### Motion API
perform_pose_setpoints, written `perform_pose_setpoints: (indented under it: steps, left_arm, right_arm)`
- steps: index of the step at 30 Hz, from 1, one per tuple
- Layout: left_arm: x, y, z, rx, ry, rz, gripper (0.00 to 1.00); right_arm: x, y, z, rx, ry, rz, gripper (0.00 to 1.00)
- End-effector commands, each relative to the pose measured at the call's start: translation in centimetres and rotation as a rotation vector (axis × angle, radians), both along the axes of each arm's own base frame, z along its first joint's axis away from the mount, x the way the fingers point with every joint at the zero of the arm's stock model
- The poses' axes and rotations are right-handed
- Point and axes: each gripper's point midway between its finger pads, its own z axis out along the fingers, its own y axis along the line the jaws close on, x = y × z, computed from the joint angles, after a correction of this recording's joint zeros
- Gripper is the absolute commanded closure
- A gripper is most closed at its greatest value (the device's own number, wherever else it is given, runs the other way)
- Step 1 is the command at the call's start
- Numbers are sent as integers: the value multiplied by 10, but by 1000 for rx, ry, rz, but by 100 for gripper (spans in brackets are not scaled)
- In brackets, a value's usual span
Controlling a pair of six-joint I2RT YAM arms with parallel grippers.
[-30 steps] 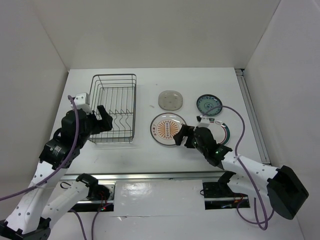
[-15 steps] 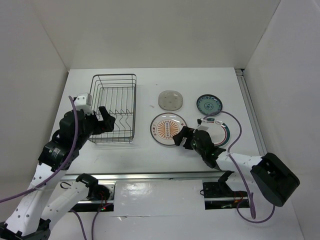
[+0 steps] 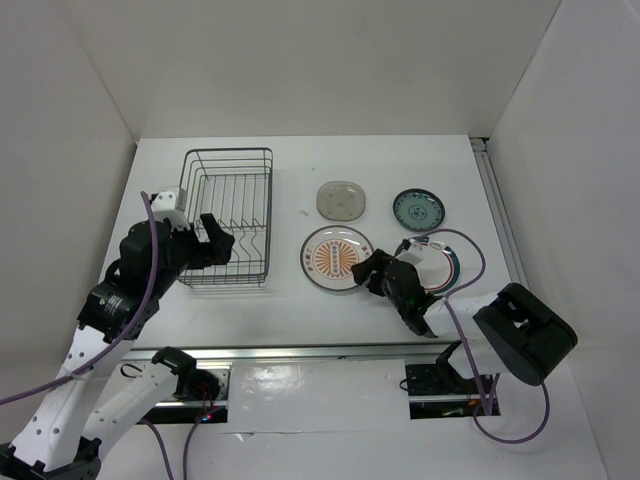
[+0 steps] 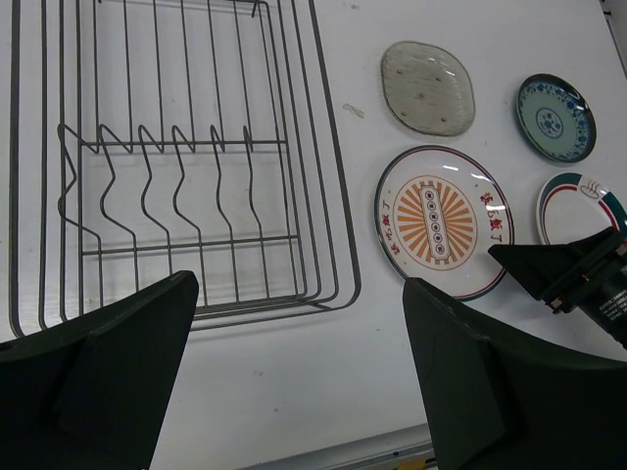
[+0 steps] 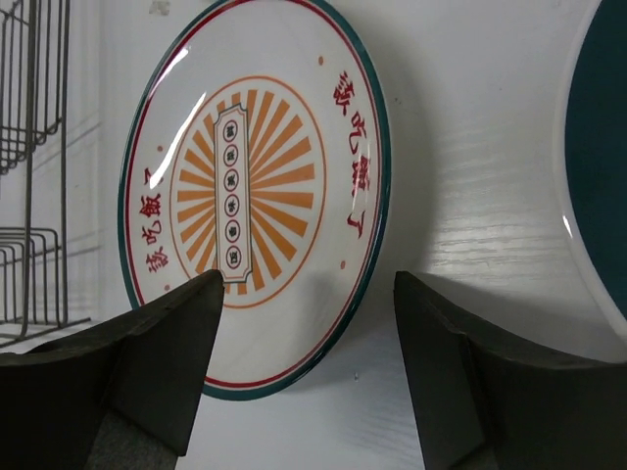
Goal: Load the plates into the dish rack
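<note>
- Showing a white worktop [image 3: 300, 165] from overhead, with a rectangular dish rack of thin dark metal wire [image 3: 228, 152] left of centre in the frame.
- All four plates lie flat on the worktop, outside the rack and to its right.
- A large round white plate with an orange sunburst centre [image 3: 336, 259] sits at the middle of the frame, near the rack's right side but apart from it.
- A small translucent grey plate [image 3: 341, 200] lies just above the large plate, and a small teal patterned plate [image 3: 418, 209] lies to the right of the grey one.
- A white plate with a red-and-dark rim ring [image 3: 447, 262] lies right of the large plate, partly covered by the right arm.
- The right gripper [image 3: 370, 270] is low at the large plate's lower right edge, jaws spread. In its wrist view its dark fingers [image 5: 157, 372] stand on either side of the plate's near rim [image 5: 323, 362]. Whether they touch it cannot be told.
- The left gripper [image 3: 215, 237] hangs over the rack, jaws spread wide and holding nothing.
- In the left wrist view, the rack's upright zigzag prongs [image 4: 176, 166] fill the upper left of the frame.
</note>
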Motion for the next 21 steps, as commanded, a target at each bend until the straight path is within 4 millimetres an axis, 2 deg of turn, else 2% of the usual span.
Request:
perform_pose_setpoints:
  steps: [1,3,4,7,11,14,15,16,19,21]
  left_arm:
    - [2,-3,10,-1,-51,-30,1]
    - [1,-5,10,-4,-50,-39,1]
    - [1,-5,10,-4,-50,-39,1]
    - [1,-9,12,-15,-56,-59,1]
    - [0,-8,10,-15,-56,-59,1]
    - [0,-8,10,-15,-56,-59,1]
    - [0,-8,10,-15,-56,-59,1]
    - [0,-8,10,-15,-56,-59,1]
    - [0,-8,10,-15,-56,-59,1]
    - [-1,-10,10,-18,-55,-67,1]
  right_arm:
    - [4,-15,-11,27,26,-103,24]
    - [3,-18,-16,38,48,-132,35]
    - [1,-23,-24,17,73,-152,37]
    - [0,-27,-29,23,105,-196,42]
    - [0,-27,-39,24,125,-206,51]
    - [3,-24,-43,48,143,-210,64]
    - [1,-25,-46,41,151,-210,64]
    - [2,-24,-47,41,151,-210,70]
    - [4,-25,-50,69,172,-244,100]
    - [4,-25,-49,79,176,-250,100]
